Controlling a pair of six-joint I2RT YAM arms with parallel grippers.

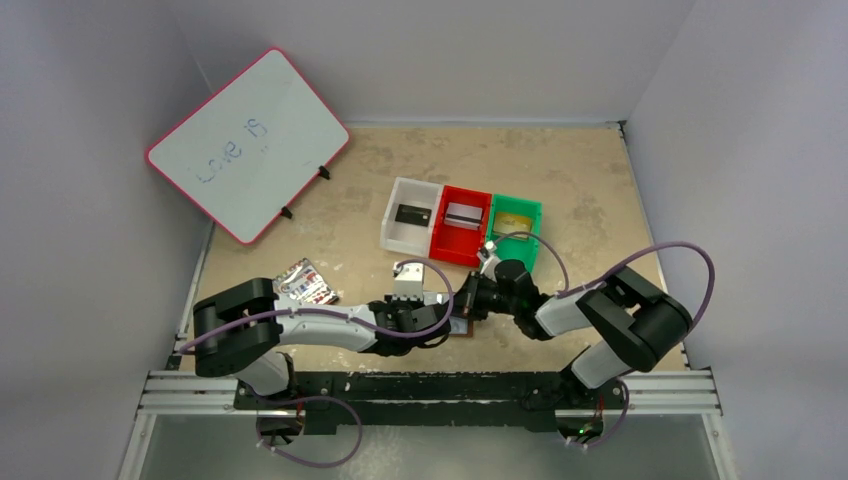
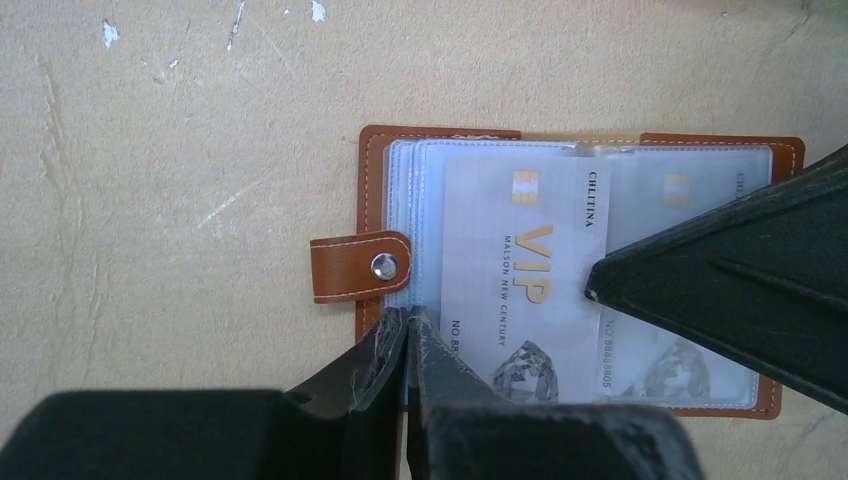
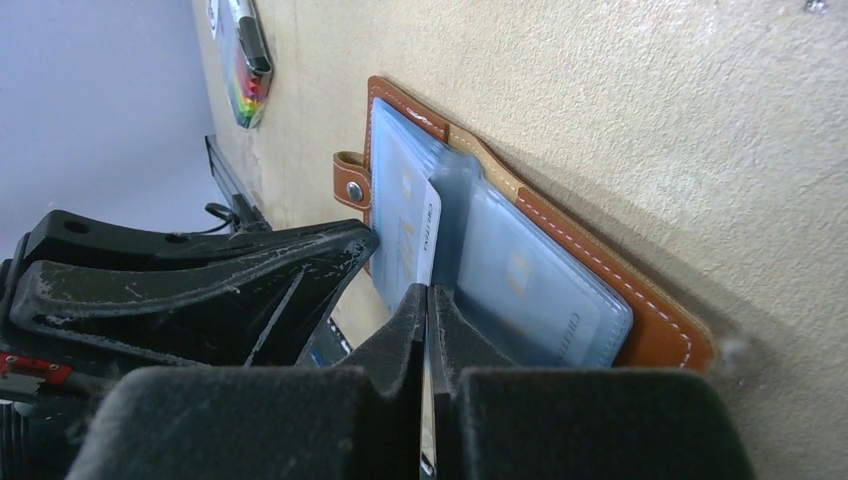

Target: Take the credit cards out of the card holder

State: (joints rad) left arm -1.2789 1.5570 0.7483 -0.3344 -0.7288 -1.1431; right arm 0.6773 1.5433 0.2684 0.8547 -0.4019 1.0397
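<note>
The brown leather card holder (image 2: 430,142) lies open on the table, snap tab to the left, and is mostly hidden under the arms in the top view (image 1: 463,327). My left gripper (image 2: 408,316) is shut on the near edge of its clear sleeves. My right gripper (image 3: 428,292) is shut on the edge of a pale silvery VIP card (image 2: 520,270) that sticks partly out of a sleeve. A second such card (image 2: 690,200) sits in the sleeve behind. A black card (image 1: 412,213), a grey striped card (image 1: 461,213) and a gold-tan card (image 1: 517,220) lie in the bins.
White (image 1: 398,228), red (image 1: 450,245) and green (image 1: 528,250) bins stand in a row behind the grippers. A white pack with rainbow stripes (image 1: 305,283) lies to the left. A pink-rimmed whiteboard (image 1: 248,143) leans at the back left. Walls close in on three sides.
</note>
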